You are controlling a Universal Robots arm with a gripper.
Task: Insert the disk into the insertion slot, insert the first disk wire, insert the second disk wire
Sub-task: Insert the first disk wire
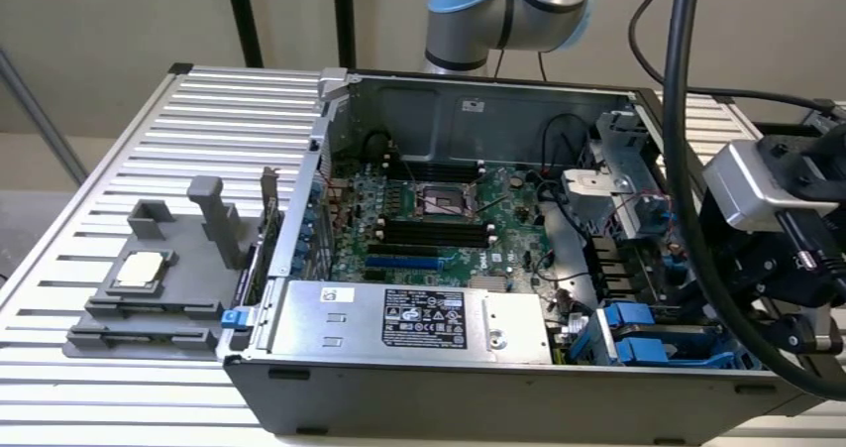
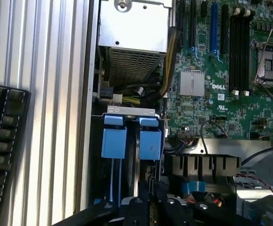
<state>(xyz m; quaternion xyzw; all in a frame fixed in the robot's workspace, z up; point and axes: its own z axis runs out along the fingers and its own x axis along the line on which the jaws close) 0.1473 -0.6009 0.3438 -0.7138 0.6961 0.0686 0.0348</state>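
Over the insertion slot [image 2: 113, 141], clenched gripper [image 2: 150, 201] just beside the disk [image 2: 137, 155], standing edge-on inside

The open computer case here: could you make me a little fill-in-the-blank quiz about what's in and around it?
1. The silver power-supply box inside the computer case carries a ____ label.
2. On the slatted table beside the case, the grey stand holds a ____.
3. The gripper is close to the insertion slot, whose tabs are bright ____.
Missing words: black; chip; blue.
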